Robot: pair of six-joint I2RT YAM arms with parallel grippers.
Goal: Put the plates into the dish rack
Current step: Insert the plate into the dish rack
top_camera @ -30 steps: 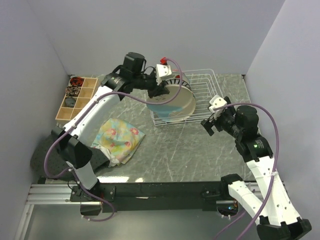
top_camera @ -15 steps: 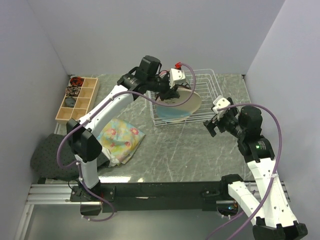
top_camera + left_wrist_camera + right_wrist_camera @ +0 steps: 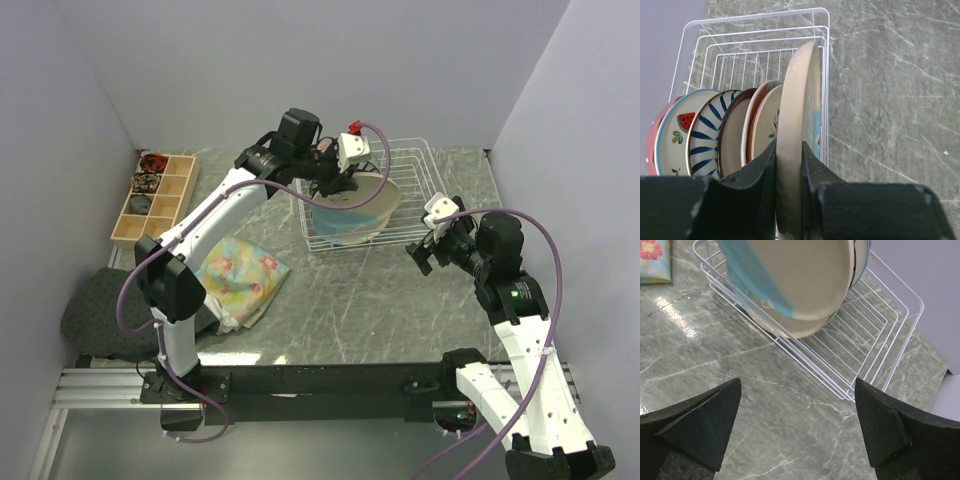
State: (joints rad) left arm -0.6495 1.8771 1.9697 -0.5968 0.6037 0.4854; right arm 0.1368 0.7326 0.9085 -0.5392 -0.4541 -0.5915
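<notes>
Alignment decides the next move. The left claw [image 3: 788, 152] is clamped on the rim of a cream round plate with a blue band [image 3: 797, 100]. It holds the plate upright and edge-on in the white wire dish rack [image 3: 823, 30], parallel to and just beside the row of patterned plates [image 3: 705, 135]. Straight down looks right. The right claw [image 3: 795, 425] gapes wide and empty over the grey marbled surface [image 3: 715, 365] near the rack.

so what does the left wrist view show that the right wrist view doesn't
Only the left wrist: the left pincer clamped on the rim of the cream-and-blue plate, seen edge-on, with the watermelon-print plate and navy-striped plate standing in a row beside it. Only the right wrist: the open right pincer and a corner of the floral cloth. Both: that held plate, the dish rack and the marble table.
</notes>
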